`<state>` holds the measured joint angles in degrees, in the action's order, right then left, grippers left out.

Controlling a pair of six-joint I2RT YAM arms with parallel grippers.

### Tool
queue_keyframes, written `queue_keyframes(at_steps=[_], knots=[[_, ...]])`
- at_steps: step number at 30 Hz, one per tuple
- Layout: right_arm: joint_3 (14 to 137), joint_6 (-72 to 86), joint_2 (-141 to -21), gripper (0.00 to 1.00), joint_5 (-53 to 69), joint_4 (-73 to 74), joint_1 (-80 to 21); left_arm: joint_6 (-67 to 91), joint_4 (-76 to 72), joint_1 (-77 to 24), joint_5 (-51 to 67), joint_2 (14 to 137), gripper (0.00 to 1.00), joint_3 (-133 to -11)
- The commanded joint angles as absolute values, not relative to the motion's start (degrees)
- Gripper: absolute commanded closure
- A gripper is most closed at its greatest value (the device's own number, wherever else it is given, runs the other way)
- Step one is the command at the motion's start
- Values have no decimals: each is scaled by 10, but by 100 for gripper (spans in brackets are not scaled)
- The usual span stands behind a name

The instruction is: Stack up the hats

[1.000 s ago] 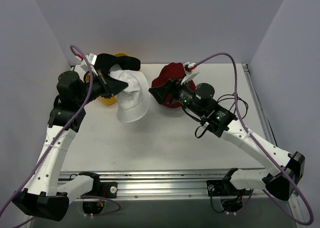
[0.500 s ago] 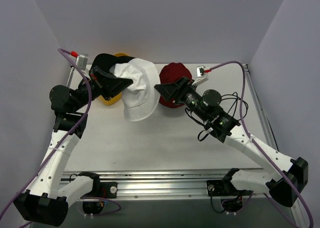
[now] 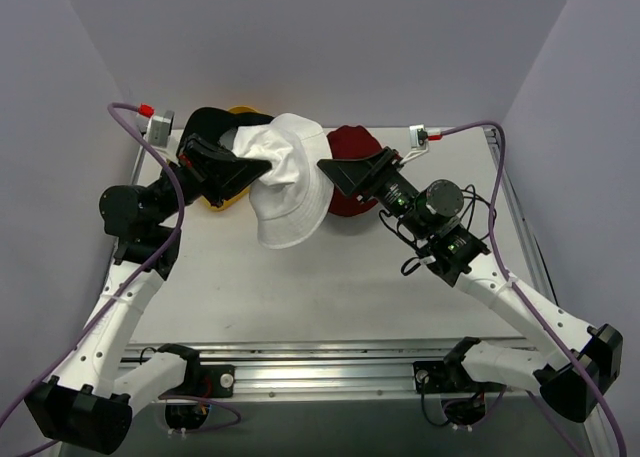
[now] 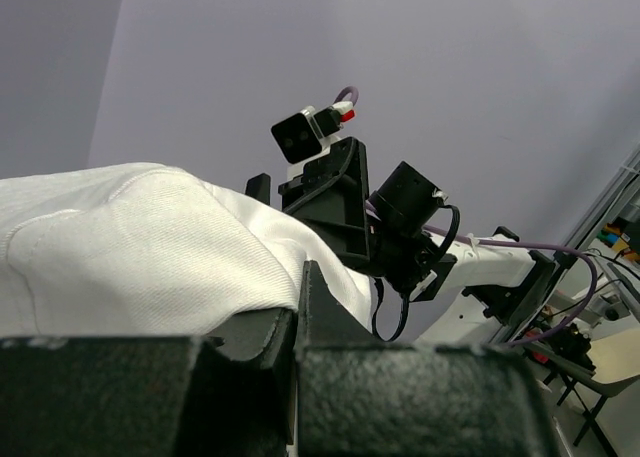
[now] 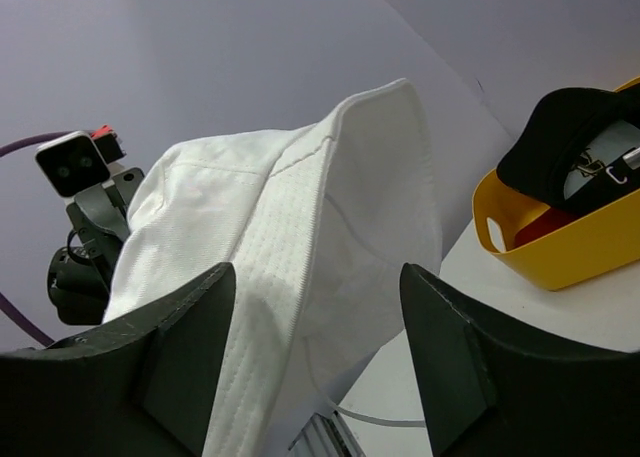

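My left gripper [image 3: 243, 163] is shut on the crown of the white bucket hat [image 3: 289, 180] and holds it in the air between the arms; the hat fills the left part of the left wrist view [image 4: 130, 247]. My right gripper [image 3: 338, 171] is open, its fingers [image 5: 190, 347] pointing at the hat's brim [image 5: 300, 267] without touching it. The maroon hat [image 3: 352, 167] lies on the table behind the right gripper. The black cap [image 3: 208, 123] rests on the yellow basket [image 3: 216, 197], also seen in the right wrist view [image 5: 575, 142]. The blue hat is hidden.
The yellow basket [image 5: 560, 242] stands at the back left of the table [image 3: 330, 277]. Pale grey walls close in the back and both sides. Purple cables loop above each wrist.
My left gripper has carried the white hat rightward and higher, towards the maroon hat. My right gripper has risen a little and turned to face the white hat.
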<state>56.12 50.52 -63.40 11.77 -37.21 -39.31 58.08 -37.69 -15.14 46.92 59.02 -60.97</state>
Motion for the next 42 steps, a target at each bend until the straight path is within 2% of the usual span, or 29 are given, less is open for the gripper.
queue_keyframes(at_steps=[1,2,5,6,8,9,11,13,15,16,20,26,31,42], knots=[[563,506,-616,39,142,-434,-388,581,-425,-162,452,594,97,-605],[564,505,-615,41,142,-433,-387,580,-425,-163,450,595,98,-605],[570,500,-612,60,142,-432,-376,571,-414,-169,448,606,98,-604],[577,497,-612,75,142,-426,-369,564,-409,-169,448,612,98,-605],[594,480,-618,89,142,-386,-349,542,-346,-169,445,620,98,-615],[606,472,-624,100,150,-369,-324,498,-312,-169,439,631,98,-624],[647,455,-656,100,176,-338,-298,453,-213,-168,414,643,98,-656],[686,448,-700,100,234,-331,-267,417,-186,-166,401,663,98,-667],[713,432,-732,100,263,-321,-252,402,-144,-162,381,691,91,-692],[724,424,-757,100,277,-312,-238,396,-133,-161,374,700,90,-701],[775,393,-807,100,297,-296,-209,368,-46,-161,320,764,92,-780],[791,370,-878,100,315,-290,-191,342,23,-162,300,867,96,-868],[819,351,-932,100,315,-281,-175,312,52,-166,273,919,96,-920],[804,344,-963,100,333,-283,-92,295,51,-221,275,1026,92,-995]])
